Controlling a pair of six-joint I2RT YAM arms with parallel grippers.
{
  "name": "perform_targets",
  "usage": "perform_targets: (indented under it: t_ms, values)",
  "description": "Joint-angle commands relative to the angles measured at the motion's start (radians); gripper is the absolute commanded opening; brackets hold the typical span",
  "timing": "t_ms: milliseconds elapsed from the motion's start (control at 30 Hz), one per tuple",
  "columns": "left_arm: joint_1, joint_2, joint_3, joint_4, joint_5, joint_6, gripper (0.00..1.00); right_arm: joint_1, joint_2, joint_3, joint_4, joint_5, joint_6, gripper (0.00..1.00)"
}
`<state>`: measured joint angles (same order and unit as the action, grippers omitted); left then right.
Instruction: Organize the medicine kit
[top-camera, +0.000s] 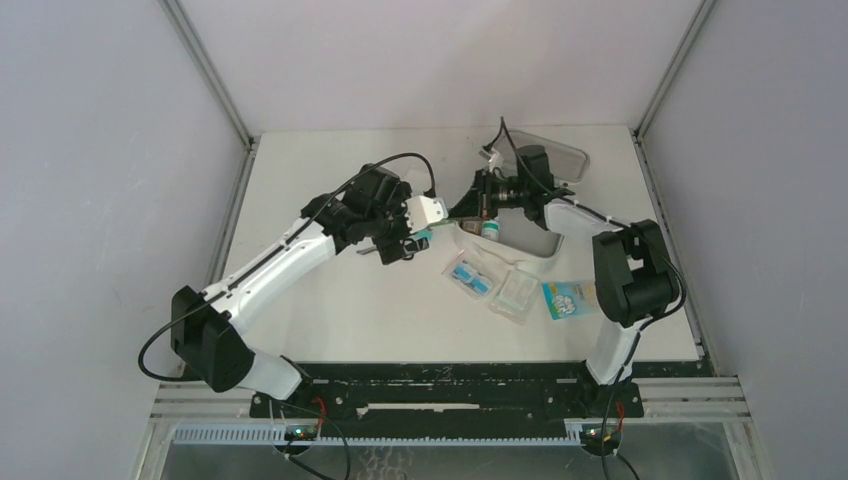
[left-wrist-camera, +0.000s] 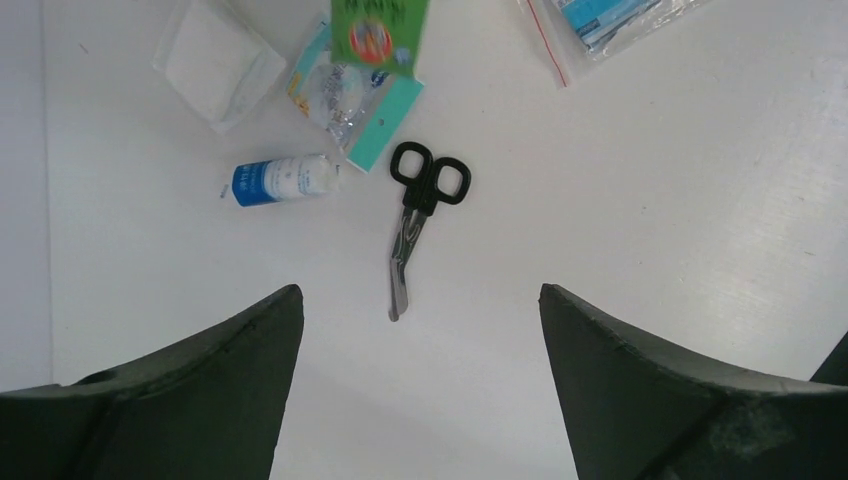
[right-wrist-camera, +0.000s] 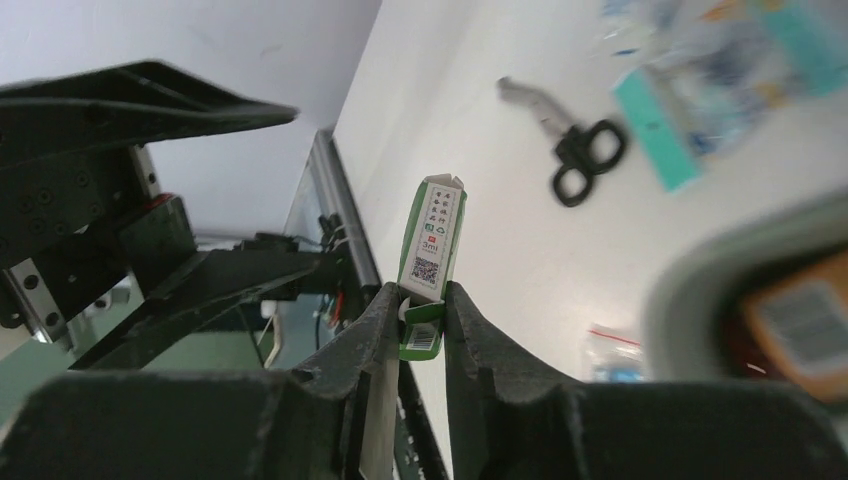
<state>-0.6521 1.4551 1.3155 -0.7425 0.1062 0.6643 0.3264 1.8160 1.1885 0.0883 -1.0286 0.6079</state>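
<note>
Top external view: the medicine kit (top-camera: 540, 255) sat just right of the middle of the worktop (top-camera: 350, 320), towards the back, partly under my right arm. Its lid (top-camera: 565, 160) was open and laid back behind it.

In the left wrist view my left hand (left-wrist-camera: 420, 300) hung over the worktop with its fingers wide apart, holding nothing. Below it lay the scissors (left-wrist-camera: 412, 225), flat and loose. Beside them were a blue-and-white tube (left-wrist-camera: 280, 181), a white pad packet (left-wrist-camera: 215, 62) and a teal-edged packet (left-wrist-camera: 375, 125), all outside the kit.

In the right wrist view my right hand (right-wrist-camera: 422, 290) was clamped on a green box (right-wrist-camera: 432, 235), pinching its lower end so it stood upright above the worktop. The kit's rim showed at the right edge of that view. Something orange sat inside it, too blurred to name.

From above, three flat packets (top-camera: 515, 293) lay in a row just in front of the kit, on the worktop and not in it.

Progress, my read: early to middle. The kit was open and maybe holding an item or two. The box was in hand but not yet placed.

Left to do:
- put the box in;
- put in the scissors, tube, pad packet and the other packets;
- close the lid.
</note>
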Motion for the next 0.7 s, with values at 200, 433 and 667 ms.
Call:
perform_targets:
  t_ms: [200, 433, 667]
  values:
    - [0.005, -0.049, -0.030, 0.039, -0.036, -0.008, 0.93, -0.185, -0.041, 0.060, -0.019, 0.135, -0.095, 0.19]
    - [0.005, -0.069, -0.054, 0.066, -0.054, -0.017, 0.94, -0.263, 0.040, 0.135, -0.073, 0.176, -0.140, 0.18]
    - [0.005, -0.082, -0.068, 0.087, -0.067, -0.020, 0.94, -0.297, 0.134, 0.190, -0.110, 0.194, -0.180, 0.19]
